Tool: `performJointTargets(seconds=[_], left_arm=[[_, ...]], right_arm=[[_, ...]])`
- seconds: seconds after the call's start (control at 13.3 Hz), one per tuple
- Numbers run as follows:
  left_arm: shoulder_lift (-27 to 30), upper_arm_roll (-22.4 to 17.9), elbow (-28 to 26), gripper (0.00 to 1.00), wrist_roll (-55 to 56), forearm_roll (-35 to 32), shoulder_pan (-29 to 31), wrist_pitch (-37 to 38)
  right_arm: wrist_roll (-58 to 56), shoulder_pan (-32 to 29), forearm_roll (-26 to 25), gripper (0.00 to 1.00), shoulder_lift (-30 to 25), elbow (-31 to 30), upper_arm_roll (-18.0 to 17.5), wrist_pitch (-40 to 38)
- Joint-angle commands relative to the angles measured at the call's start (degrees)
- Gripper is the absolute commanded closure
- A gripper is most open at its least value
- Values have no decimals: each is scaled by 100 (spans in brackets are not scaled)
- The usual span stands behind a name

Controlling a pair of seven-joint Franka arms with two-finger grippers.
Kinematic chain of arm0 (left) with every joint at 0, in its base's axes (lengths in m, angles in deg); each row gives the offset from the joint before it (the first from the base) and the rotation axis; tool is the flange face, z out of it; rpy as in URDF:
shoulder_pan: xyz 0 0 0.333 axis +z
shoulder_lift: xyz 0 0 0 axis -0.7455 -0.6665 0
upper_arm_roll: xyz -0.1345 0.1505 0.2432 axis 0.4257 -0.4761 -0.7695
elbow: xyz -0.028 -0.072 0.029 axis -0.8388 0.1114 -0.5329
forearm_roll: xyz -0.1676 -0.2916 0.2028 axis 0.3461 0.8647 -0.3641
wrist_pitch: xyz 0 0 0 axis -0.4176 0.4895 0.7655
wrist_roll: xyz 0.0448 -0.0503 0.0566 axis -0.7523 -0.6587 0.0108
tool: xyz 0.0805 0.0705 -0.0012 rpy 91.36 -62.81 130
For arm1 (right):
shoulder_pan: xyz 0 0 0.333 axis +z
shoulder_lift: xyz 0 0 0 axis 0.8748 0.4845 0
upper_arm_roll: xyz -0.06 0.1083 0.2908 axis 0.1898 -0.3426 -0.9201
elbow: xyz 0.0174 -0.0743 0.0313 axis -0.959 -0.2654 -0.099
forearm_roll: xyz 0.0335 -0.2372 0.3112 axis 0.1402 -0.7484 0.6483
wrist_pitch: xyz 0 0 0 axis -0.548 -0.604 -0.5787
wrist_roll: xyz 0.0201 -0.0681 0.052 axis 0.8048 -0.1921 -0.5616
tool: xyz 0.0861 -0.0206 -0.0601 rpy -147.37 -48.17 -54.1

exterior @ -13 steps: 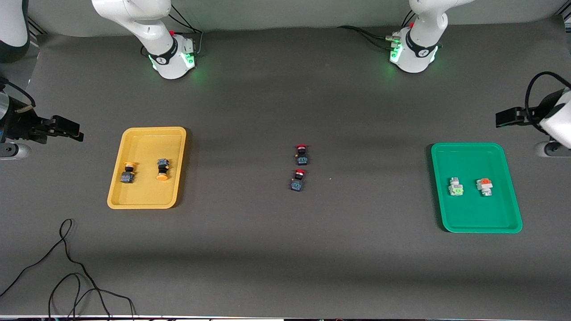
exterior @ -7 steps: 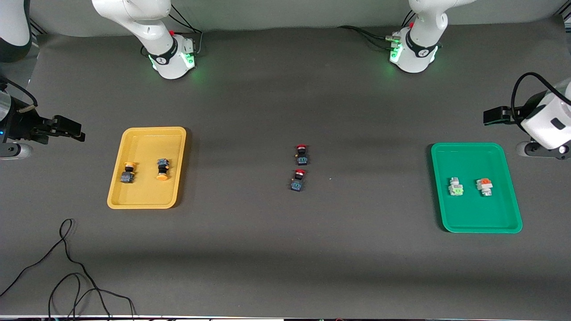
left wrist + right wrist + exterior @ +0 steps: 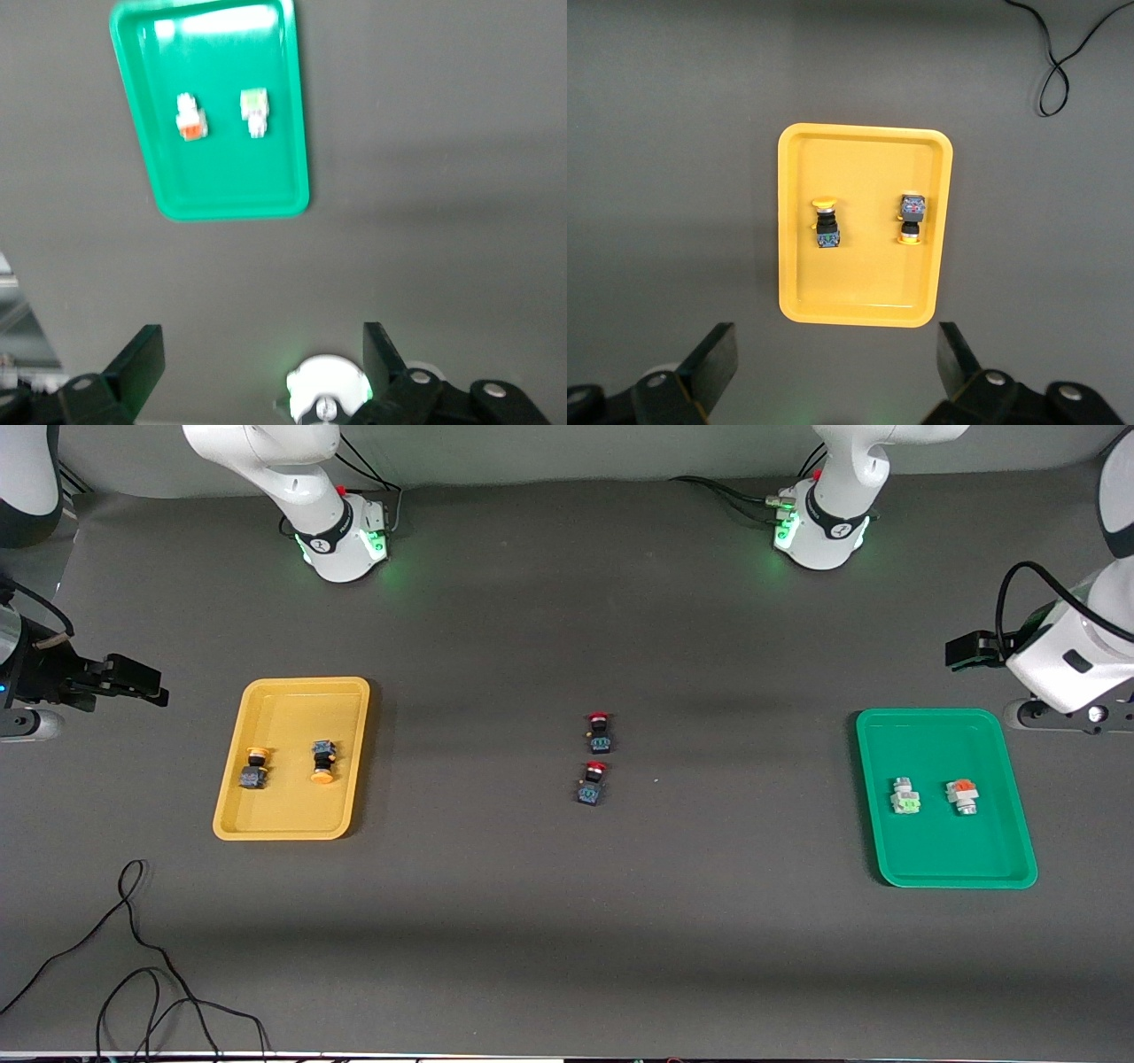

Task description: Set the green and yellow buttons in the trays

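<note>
Fingers spread wide and empty on both grippers (image 3: 257,372) (image 3: 837,367), with buttons (image 3: 904,795) already lying in both trays (image 3: 1014,872).

Right end effector (image 3: 837,359): both fingers wide apart, nothing between them, hovering over bare grey bench (image 3: 673,133) just beside one short edge of the yellow tray (image 3: 793,221); tray lies flat, rounded corners, whole outline visible; two yellow-capped buttons inside, apart from each other and clear of the tray walls; first button (image 3: 826,223) dark-bodied, lying on its side; second button (image 3: 911,218) dark-bodied, on its side, cap pointing the reverse way; thin black cable (image 3: 1059,71) looped on the bench, well apart from the tray.
</note>
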Motion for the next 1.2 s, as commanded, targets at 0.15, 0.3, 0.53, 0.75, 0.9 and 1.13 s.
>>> performJointTargets(seconds=[0.15,0.3,0.53,0.75,0.9,1.13], left_arm=[[1069,-34,-1568,0,-19,88,-132,-1267],[990,168,-1489,0,-19,123,17,-1337],[736,178,-1235,0,-10,141,27,-1188],[682,160,-1216,0,-19,150,44,-1047],[673,143,-1216,0,-10,159,44,-1091],[656,134,-1216,0,-10,159,62,-1091]], right_arm=[[121,-39,-50,0,14,191,-51,-23],[130,-39,-50,0,32,227,-51,-5],[130,-39,-50,0,67,227,-60,3],[121,-39,-41,0,67,227,-60,12],[121,-39,-41,0,67,227,-60,12],[121,-39,-41,0,76,227,-60,21]])
